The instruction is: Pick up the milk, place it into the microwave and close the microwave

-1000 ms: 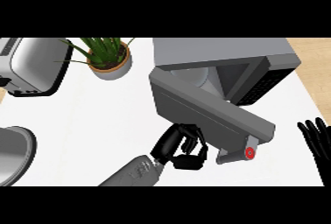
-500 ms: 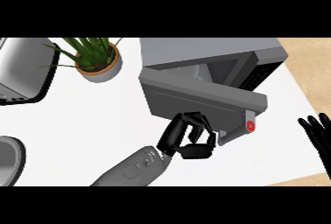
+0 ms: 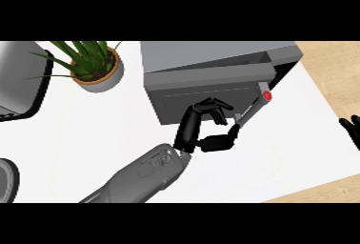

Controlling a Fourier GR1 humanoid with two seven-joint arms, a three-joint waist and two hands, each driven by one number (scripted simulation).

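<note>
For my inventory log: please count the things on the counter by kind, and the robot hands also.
Microwave: 1
Potted plant: 1
Grey appliances at the left edge: 2
Robot hands, left hand and right hand: 2
Milk: 0 visible
Total: 6

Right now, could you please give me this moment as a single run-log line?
left robot hand: fingers curled against microwave door | door: nearly shut | milk: not visible | right robot hand: at right edge, resting

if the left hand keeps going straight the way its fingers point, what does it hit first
Most likely the microwave door. The left hand points up and away from the robot, its curled fingers already at the door's grey face, which looks partly swung shut. Depth is unclear, so actual contact cannot be confirmed.
</note>
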